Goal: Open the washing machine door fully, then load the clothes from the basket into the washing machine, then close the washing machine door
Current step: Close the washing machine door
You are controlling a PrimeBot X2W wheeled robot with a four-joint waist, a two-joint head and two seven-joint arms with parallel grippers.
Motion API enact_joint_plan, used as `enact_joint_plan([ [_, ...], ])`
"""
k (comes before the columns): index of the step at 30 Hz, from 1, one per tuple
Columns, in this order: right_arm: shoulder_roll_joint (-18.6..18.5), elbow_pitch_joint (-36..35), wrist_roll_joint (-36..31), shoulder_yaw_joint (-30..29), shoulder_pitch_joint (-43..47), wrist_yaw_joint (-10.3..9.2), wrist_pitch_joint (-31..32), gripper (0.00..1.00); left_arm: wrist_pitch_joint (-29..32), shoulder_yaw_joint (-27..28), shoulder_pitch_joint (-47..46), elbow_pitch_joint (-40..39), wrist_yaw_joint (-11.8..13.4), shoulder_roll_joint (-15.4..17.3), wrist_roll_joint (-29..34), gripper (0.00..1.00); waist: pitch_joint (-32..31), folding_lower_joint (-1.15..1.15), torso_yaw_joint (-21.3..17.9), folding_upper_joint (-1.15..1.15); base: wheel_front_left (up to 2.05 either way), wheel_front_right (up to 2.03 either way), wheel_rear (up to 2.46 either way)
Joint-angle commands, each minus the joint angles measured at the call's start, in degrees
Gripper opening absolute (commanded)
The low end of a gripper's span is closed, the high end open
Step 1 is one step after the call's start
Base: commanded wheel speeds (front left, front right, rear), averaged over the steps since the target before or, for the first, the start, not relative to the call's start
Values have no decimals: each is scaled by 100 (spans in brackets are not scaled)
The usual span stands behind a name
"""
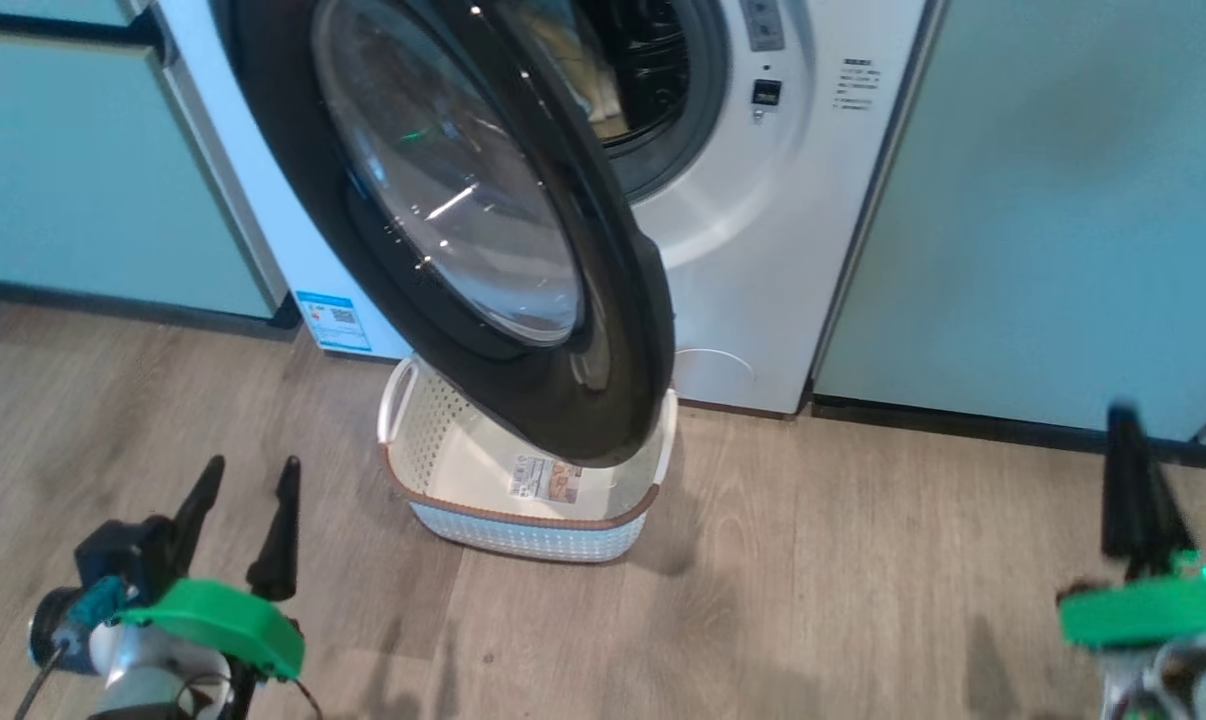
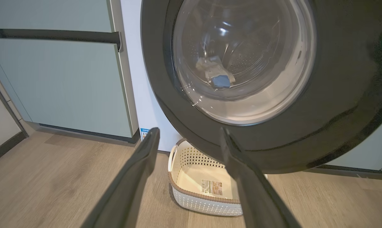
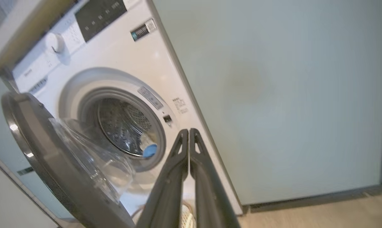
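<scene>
Door (image 1: 443,200) half-open above basket (image 1: 523,540), outer face leftward; left fingers (image 1: 281,530) spread, right fingers (image 3: 175,177) pressed together.

Glossy black door (image 1: 603,400) with clear glass bowl, perforated cream plastic basket (image 1: 433,440), matt wood-grain floor (image 1: 813,600), steel drum (image 3: 124,126)

1. White front-loading washing machine (image 1: 763,250): one.
2. Round glossy black door (image 1: 563,410) with clear glass bowl: one.
3. Cream perforated plastic basket (image 1: 523,530), brown rim: one. White handles (image 1: 398,400) on it: two. Label sticker (image 1: 545,480): one.
4. Pale yellow clothes (image 2: 216,74) with blue trim: one bundle, garment count unclear.
5. Dark two-fingered grippers: two, left gripper (image 1: 251,466) and right gripper (image 1: 1123,415).
</scene>
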Motion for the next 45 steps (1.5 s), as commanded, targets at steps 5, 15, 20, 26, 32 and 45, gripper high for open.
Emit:
enact_joint_plan([
  [5,-68,-674,92,323,-860,2,-38,0,-37,25,-181,-244,-7,69,86,100,4,0,227,0,0,0,0],
  [15,-125,-1471,71,1580,-1871,2,-38,0,-37,-225,-234,-245,-7,-46,199,100,-40,0,702,0,0,0,0],
  [20,-60,-1504,202,2314,-2227,2,-38,0,-37,-230,-259,-212,-7,-76,208,100,-56,0,898,0,0,0,0],
  [26,9,-1210,94,3193,-2583,2,-38,0,-37,-302,-305,-182,-7,-116,224,100,-43,0,1102,0,0,0,0],
  [32,124,-725,95,4015,-2739,2,-38,0,-37,-412,-352,-138,-7,-121,228,100,-26,0,1286,0,0,0,0],
  [45,240,670,253,4902,-2607,2,-38,0,-37,-545,-475,-92,-7,-200,247,100,17,0,1588,0,0,0,0],
])
